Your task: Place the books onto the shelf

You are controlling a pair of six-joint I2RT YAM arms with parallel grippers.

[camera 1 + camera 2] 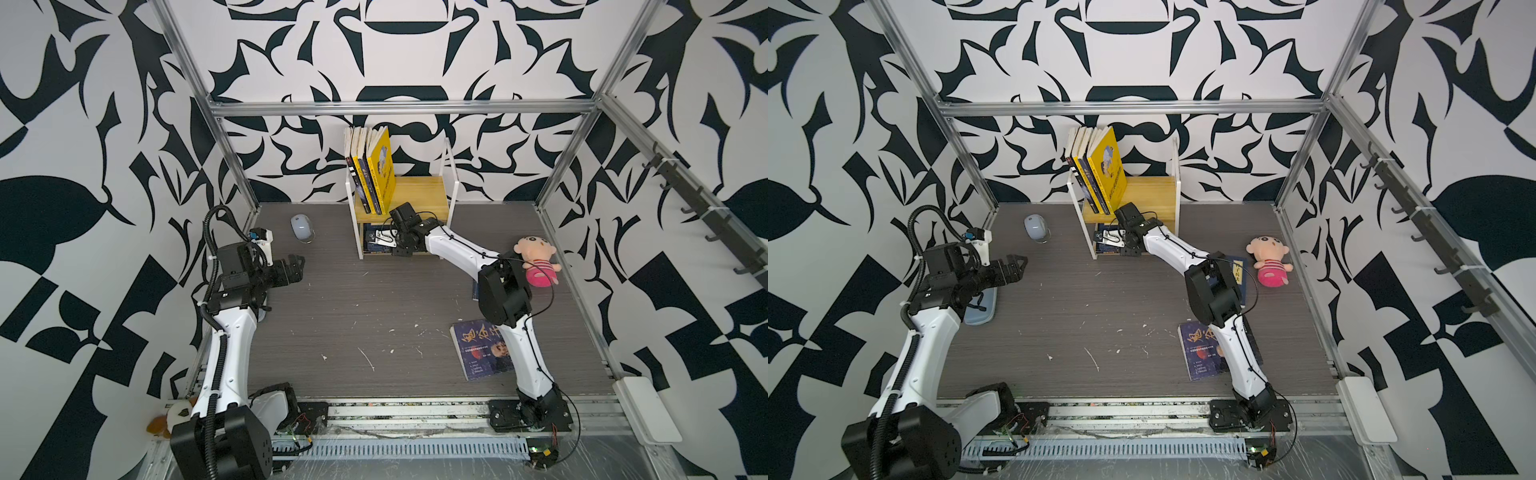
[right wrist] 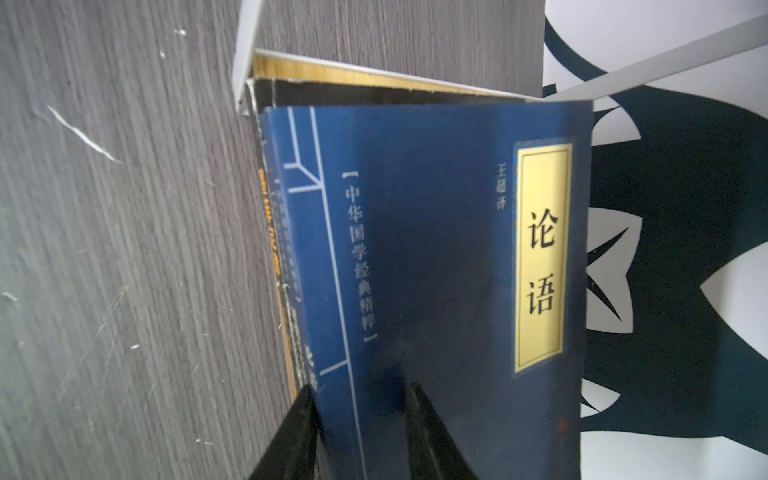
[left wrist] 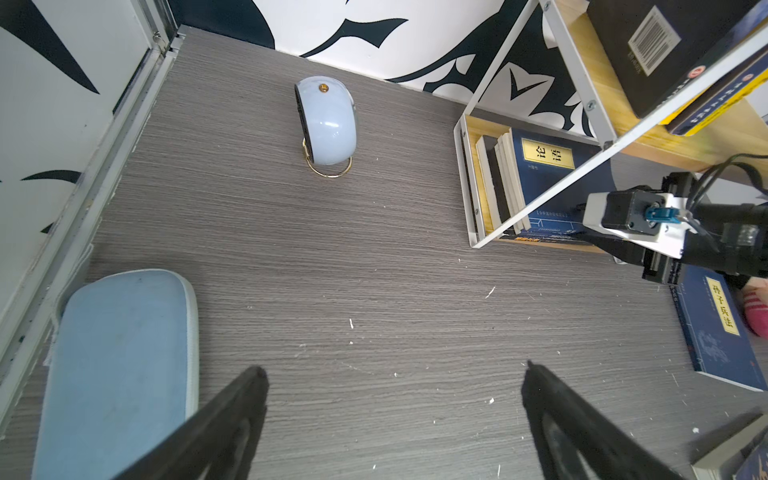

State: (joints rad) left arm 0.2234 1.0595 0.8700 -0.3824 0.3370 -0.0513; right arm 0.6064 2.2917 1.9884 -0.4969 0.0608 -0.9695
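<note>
Paperback 论语 (image 2: 415, 249) leans on other books (image 3: 505, 178) in the lower tier of the shelf (image 1: 419, 195): light, floppy, glossy-covered, best pinched by the stiffer spine edge. Right gripper (image 2: 359, 386) has its jaws straddling that edge with a narrow gap; whether they already bite, I cannot tell. Left gripper (image 3: 395, 374) hangs spread wide, empty.

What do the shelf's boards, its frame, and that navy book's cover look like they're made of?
Shelf boards: likely wood, light yellow, matte, with faint grain. Frame: probably painted metal, going by its thin, flat white strips. Navy book cover: coated paper, by its slight sheen.
</note>
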